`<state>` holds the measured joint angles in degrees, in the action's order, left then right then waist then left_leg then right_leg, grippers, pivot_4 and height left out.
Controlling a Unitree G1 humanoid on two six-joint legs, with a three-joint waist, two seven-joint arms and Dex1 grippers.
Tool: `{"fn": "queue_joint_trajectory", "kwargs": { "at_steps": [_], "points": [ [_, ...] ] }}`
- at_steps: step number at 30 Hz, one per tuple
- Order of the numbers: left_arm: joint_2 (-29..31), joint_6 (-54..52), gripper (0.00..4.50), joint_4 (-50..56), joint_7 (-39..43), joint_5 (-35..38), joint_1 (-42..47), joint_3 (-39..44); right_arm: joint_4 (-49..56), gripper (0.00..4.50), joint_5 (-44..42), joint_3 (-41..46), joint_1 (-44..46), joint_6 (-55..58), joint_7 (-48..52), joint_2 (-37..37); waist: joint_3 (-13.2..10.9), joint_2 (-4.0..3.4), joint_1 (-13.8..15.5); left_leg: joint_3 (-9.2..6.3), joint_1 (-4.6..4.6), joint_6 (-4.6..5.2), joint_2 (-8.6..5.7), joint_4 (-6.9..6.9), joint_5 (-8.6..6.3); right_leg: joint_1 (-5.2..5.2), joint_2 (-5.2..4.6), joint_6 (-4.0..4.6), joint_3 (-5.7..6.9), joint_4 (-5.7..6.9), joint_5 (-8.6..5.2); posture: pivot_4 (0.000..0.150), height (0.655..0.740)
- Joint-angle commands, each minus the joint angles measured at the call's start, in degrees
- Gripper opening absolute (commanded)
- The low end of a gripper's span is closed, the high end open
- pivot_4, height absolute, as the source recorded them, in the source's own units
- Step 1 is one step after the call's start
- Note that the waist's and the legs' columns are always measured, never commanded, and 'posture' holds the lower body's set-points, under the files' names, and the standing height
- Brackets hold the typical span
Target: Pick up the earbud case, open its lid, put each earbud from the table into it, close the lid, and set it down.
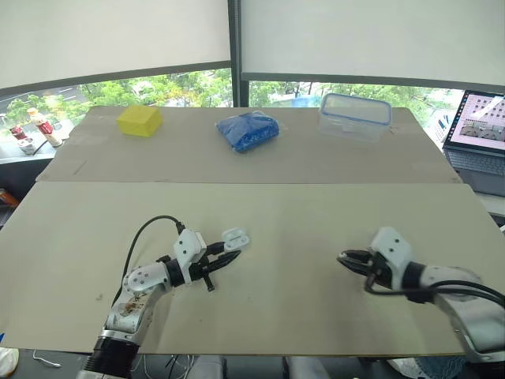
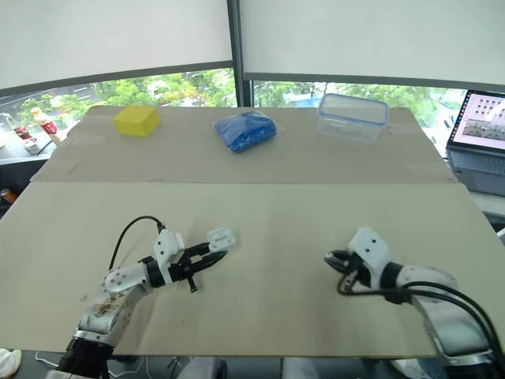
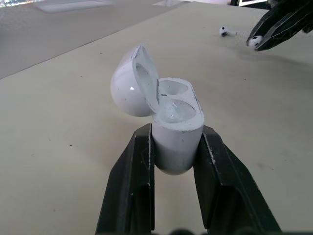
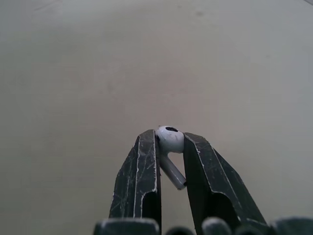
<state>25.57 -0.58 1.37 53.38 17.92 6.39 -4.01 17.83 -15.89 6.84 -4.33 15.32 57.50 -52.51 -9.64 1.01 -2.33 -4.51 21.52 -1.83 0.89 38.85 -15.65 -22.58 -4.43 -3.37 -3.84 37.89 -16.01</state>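
With jaws clamped on the lower body of the earbud case [image 3: 166,117], grips it in the left gripper [image 3: 176,131] low over the table [image 1: 300,229], left of centre. With jaws nearly shut, pinches one earbud [image 4: 169,139] by its head in the right gripper [image 4: 170,136]. Shows the case white, glossy, lid [image 3: 129,88] swung open. Counts one case, two earbuds, the second earbud [image 3: 223,31] lying on the table near the right gripper.
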Motion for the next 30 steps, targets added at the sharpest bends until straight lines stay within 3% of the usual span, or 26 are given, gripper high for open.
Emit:
{"fn": "queue_joint_trajectory", "kwargs": {
  "at_steps": [1,11,28,30],
  "points": [
    [1.3,-1.2,0.59,4.6,-0.2,1.3,-1.9,1.2,-2.0,0.32,1.0,2.1,-2.1,-10.4,10.7,-7.0,0.0,0.03,0.0,0.0,-0.04,0.0,0.0,-0.03,0.0,0.07,0.0,-0.01,0.0,-0.04,0.0,0.15,0.6995],
    [3.3,-5.5,0.59,12.1,0.1,3.1,-6.7,1.0,-12.8,0.32,4.3,-1.6,-2.7,-26.4,24.9,-15.7,0.0,0.06,0.3,0.01,-0.21,0.01,0.01,-0.03,-0.01,0.27,-0.02,-0.01,0.01,-0.14,0.0,0.15,0.6995],
    [3.1,-6.3,0.59,13.4,-0.7,3.3,-7.7,0.4,-14.9,0.32,8.6,-6.0,-0.4,-21.5,22.9,-15.2,-0.1,0.08,1.1,0.01,-0.27,0.0,0.01,-0.01,-0.01,0.33,-0.02,0.0,0.01,-0.15,0.0,0.15,0.6995],
    [3.2,-6.4,0.59,13.5,-0.7,3.3,-7.7,0.3,-14.7,1.35,8.5,-6.0,-0.5,-20.1,22.5,-15.0,-0.1,0.1,1.1,0.01,-0.29,0.0,0.01,-0.01,-0.01,0.35,-0.02,0.0,0.01,-0.15,0.0,0.15,0.6995]
  ]
}}
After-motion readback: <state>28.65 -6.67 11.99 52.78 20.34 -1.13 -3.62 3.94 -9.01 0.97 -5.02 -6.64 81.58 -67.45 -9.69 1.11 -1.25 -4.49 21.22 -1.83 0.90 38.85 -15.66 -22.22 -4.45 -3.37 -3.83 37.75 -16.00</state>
